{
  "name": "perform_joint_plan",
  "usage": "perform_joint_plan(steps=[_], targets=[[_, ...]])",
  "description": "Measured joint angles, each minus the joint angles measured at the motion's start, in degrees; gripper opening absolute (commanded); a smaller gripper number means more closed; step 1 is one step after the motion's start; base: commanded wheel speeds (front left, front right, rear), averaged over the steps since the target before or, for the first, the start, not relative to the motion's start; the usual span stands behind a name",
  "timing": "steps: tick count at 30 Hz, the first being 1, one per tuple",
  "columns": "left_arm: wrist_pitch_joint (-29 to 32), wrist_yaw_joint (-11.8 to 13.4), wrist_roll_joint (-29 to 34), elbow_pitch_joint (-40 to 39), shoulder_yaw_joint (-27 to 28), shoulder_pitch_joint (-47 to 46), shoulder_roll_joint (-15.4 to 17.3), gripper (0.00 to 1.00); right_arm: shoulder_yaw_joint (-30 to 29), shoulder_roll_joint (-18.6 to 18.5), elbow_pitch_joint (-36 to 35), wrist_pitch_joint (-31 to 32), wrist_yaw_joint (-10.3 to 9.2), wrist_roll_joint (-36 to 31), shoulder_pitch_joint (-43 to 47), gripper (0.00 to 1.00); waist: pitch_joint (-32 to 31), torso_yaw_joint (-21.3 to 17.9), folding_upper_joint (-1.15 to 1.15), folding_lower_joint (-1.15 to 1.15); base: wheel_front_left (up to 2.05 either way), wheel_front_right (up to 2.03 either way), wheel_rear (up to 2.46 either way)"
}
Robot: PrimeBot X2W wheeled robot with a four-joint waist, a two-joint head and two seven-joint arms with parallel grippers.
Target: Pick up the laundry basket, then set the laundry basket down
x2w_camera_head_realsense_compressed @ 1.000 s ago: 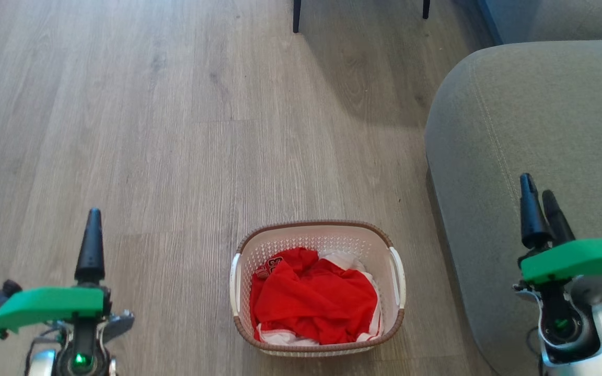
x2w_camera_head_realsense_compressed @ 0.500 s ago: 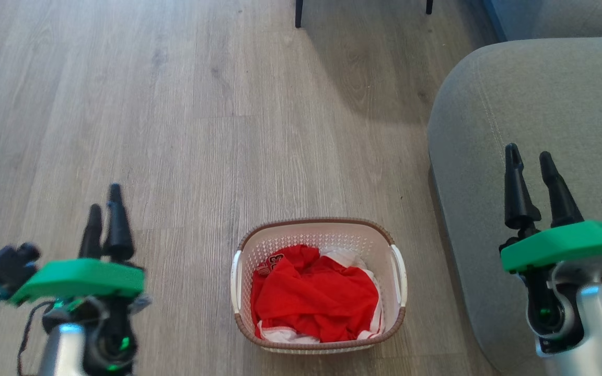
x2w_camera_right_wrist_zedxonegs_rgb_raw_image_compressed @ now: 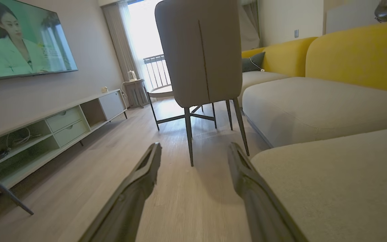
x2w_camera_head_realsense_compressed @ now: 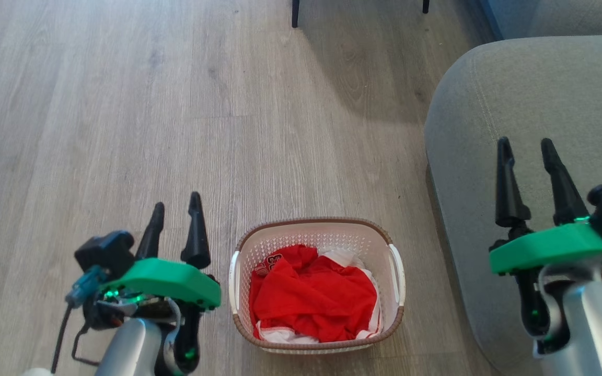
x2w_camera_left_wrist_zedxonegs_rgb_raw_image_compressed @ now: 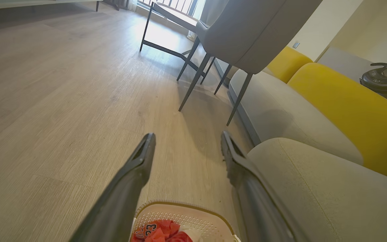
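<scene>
The laundry basket (x2w_camera_head_realsense_compressed: 315,236), white with perforated walls and a brown rim, stands on the wood floor low in the head view, holding red and white clothes (x2w_camera_head_realsense_compressed: 314,297). My left gripper (x2w_camera_head_realsense_compressed: 175,202) is open just left of the basket's left handle (x2w_camera_head_realsense_compressed: 233,282), fingers empty. My right gripper (x2w_camera_head_realsense_compressed: 524,144) is open over the grey sofa arm, well right of the basket, holding nothing. The left wrist view catches the basket's far rim (x2w_camera_left_wrist_zedxonegs_rgb_raw_image_compressed: 186,205) at the bottom edge between its fingers (x2w_camera_left_wrist_zedxonegs_rgb_raw_image_compressed: 136,168).
A grey sofa arm (x2w_camera_head_realsense_compressed: 531,104) rises close to the basket's right side. A grey chair (x2w_camera_right_wrist_zedxonegs_rgb_raw_image_compressed: 200,50) on thin dark legs (x2w_camera_head_realsense_compressed: 296,13) stands ahead. A low TV cabinet (x2w_camera_right_wrist_zedxonegs_rgb_raw_image_compressed: 45,127) lines the far left wall. Open floor (x2w_camera_head_realsense_compressed: 123,104) spreads left and ahead.
My left gripper has swung right toward the basket's left side and its fingers have stayed open. My right gripper has risen a little and stayed open. The basket has stayed put.
</scene>
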Motion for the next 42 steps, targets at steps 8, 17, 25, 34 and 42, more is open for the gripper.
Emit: perform_joint_plan(steps=[8,17,25,34,42], targets=[[-1.1,0.0,6.4,1.2,-2.8,-0.4,0.6,1.00,1.0,0.1,-1.2,-1.5,0.00,-4.0,-1.0,1.00,0.0,-0.1,0.00,0.00,0.00,0.00,0.00],[-2.6,2.5,10.6,0.9,-3.9,-1.6,0.6,1.00,0.5,1.2,1.4,-2.9,0.00,-8.9,-1.0,1.00,-0.3,-0.5,0.00,0.00,0.00,0.00,0.00],[-3.8,4.9,16.5,-3.8,-3.9,-2.2,0.6,1.00,3.7,0.4,1.6,-4.1,0.00,-13.0,-1.0,1.00,-0.2,-1.0,0.00,0.00,0.00,0.00,0.00],[-5.4,9.2,25.3,-3.9,-7.1,-2.2,1.0,1.00,6.7,-0.3,3.2,-5.6,0.00,-14.4,-0.9,1.00,-0.4,-1.4,0.00,0.00,0.00,0.00,0.00],[-6.9,11.9,28.5,-3.5,-8.8,-2.2,1.2,1.00,3.5,0.8,4.5,-7.0,0.00,-18.3,-0.9,1.00,-0.5,-1.3,0.00,0.00,0.00,0.00,0.00]])
